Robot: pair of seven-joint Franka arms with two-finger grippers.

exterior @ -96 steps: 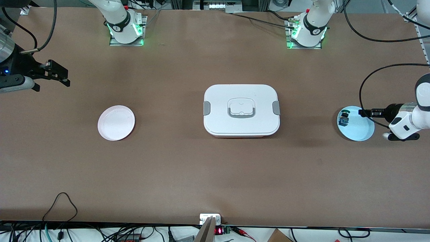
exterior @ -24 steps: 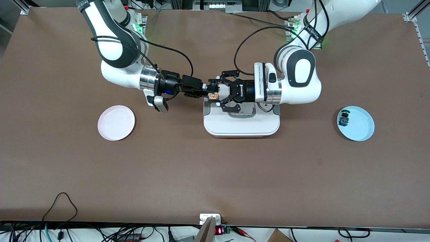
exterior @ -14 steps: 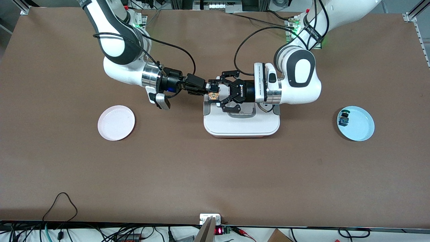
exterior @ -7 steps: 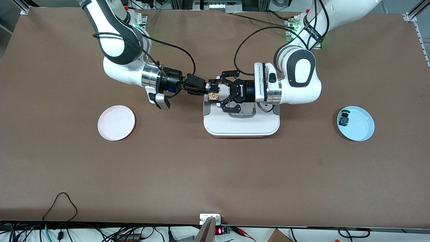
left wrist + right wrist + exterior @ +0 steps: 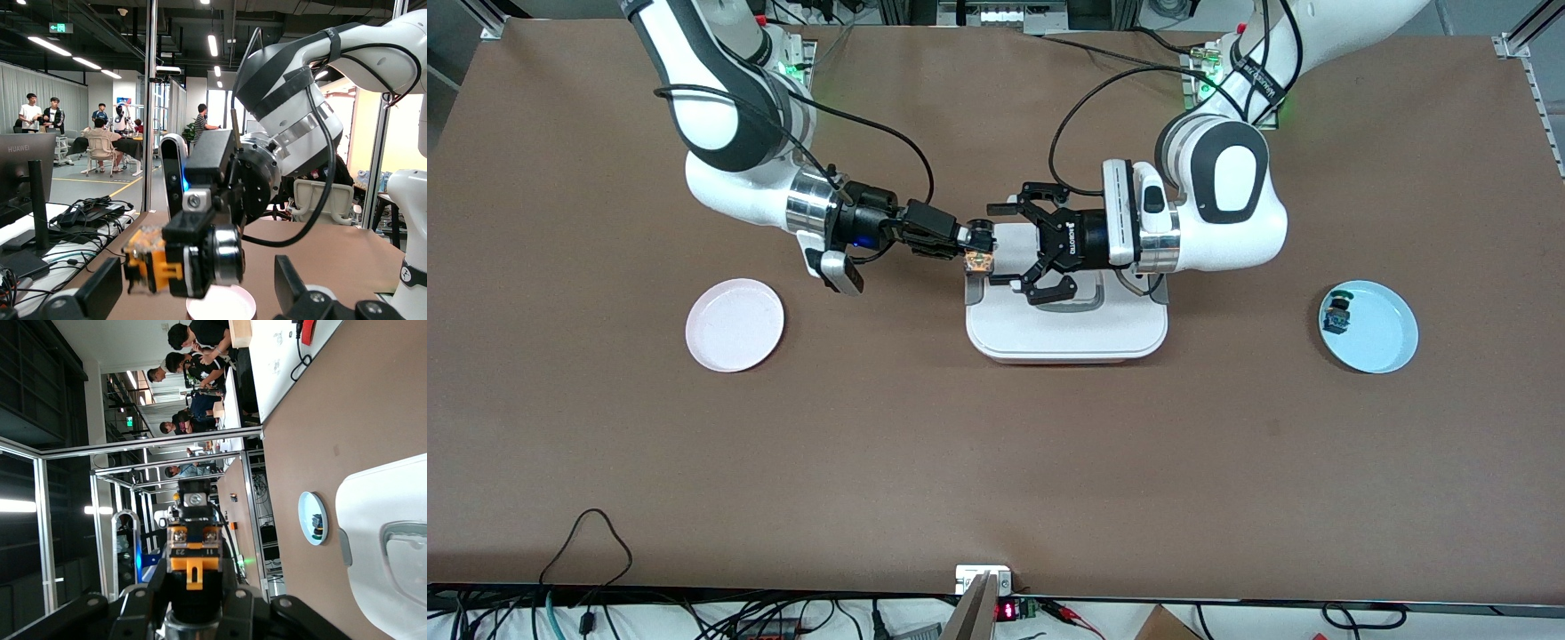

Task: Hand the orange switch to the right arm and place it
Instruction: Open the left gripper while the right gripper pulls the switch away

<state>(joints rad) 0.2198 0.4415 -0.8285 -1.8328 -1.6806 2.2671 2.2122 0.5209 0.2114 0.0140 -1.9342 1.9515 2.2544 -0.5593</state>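
The orange switch [image 5: 979, 259] hangs in the air with my right gripper [image 5: 971, 245] shut on it, just over the edge of the white box at the right arm's end. In the right wrist view the orange switch [image 5: 193, 555] sits between the right gripper's [image 5: 194, 603] dark fingers. My left gripper [image 5: 1002, 247] is open over the box, its claw fingers spread wide and apart from the switch. From the left wrist view the switch [image 5: 155, 267] shows ahead of the left gripper [image 5: 197, 298], clear of both fingers.
A white lidded box [image 5: 1067, 333] stands mid-table under both hands. A pink plate [image 5: 735, 324] lies toward the right arm's end. A blue plate [image 5: 1380, 338] at the left arm's end holds a green-and-blue-topped switch [image 5: 1336, 313].
The left gripper has opened and let go of the switch, drawing back a little. The right gripper has pulled the switch slightly toward its own end.
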